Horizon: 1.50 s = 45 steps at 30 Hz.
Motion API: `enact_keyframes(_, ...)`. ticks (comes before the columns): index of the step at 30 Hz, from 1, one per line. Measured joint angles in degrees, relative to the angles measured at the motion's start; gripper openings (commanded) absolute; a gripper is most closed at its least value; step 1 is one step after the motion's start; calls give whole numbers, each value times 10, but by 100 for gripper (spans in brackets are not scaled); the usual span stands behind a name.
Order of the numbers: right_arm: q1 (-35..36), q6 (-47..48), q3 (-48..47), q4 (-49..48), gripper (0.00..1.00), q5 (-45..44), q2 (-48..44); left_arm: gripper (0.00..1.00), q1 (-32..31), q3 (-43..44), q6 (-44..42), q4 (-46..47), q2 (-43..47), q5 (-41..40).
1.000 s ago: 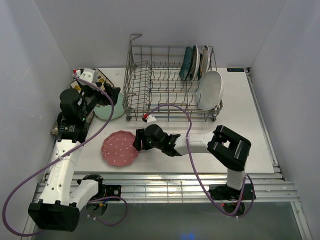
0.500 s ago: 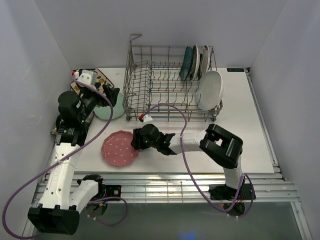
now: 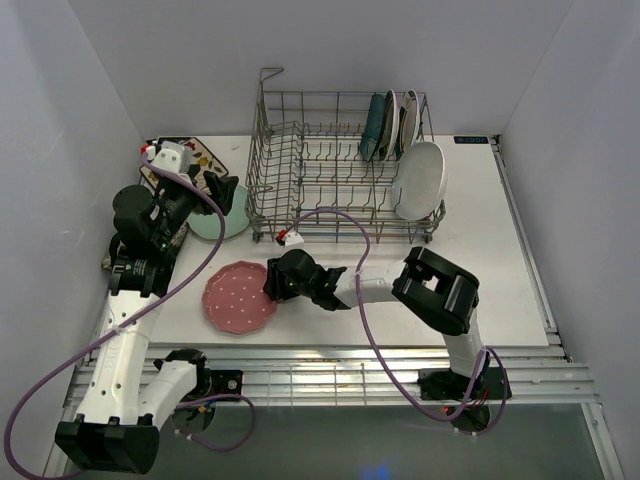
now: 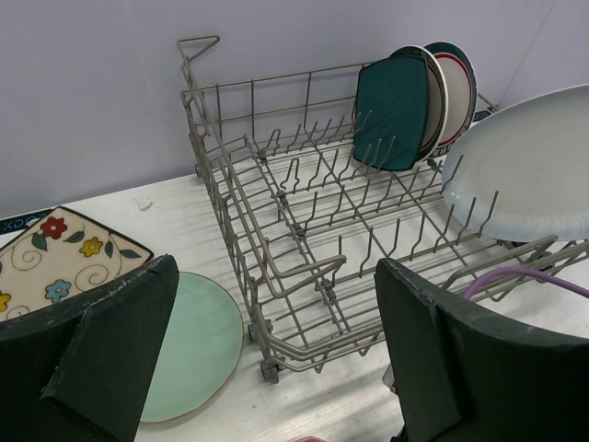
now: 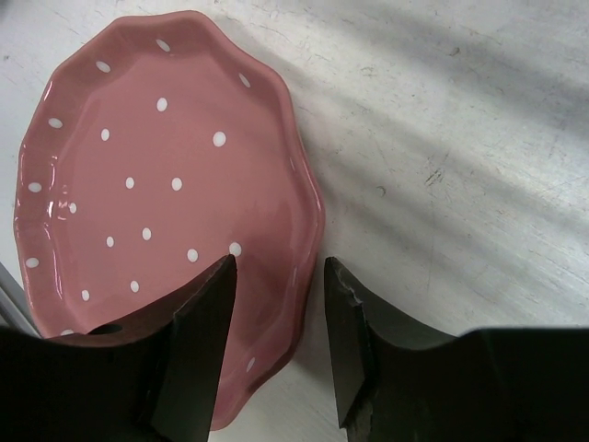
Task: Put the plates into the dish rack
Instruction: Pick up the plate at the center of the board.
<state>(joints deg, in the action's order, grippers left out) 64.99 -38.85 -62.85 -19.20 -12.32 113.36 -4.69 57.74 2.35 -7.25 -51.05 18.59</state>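
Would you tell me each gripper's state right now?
Left gripper: open, empty.
Right gripper: open, astride the rim of the pink dotted plate.

Top view overlooked the worktop (image 3: 500,250), sharing the rack (image 4: 293,267) with the left wrist's oblique view, the pink plate (image 5: 156,212) with the right's close-up.

The dish rack (image 3: 340,170) stands at the back centre of the table (image 3: 500,260), with three plates (image 3: 390,125) upright in its rear right corner and an oval plate (image 3: 420,180) leaning at its right end, in front of them. Left of the rack a round plate (image 3: 222,218) lies flat, with a floral square plate (image 3: 200,158) behind it. The dotted plate (image 3: 240,297) lies flat on the table before the rack's left front corner.
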Motion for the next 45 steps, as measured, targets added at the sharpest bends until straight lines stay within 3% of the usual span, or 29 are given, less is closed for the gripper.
enact_keyframes(16,0,2,-23,19,26,-14,16,98,0,0,0,0,0,0)
enact_keyframes(22,0,-1,-25,24,8,-23,16,98,0,0,0,0,0,1)
enact_keyframes(45,25,16,-28,100,8,-115,-27,98,0,0,-4,0,3,0)
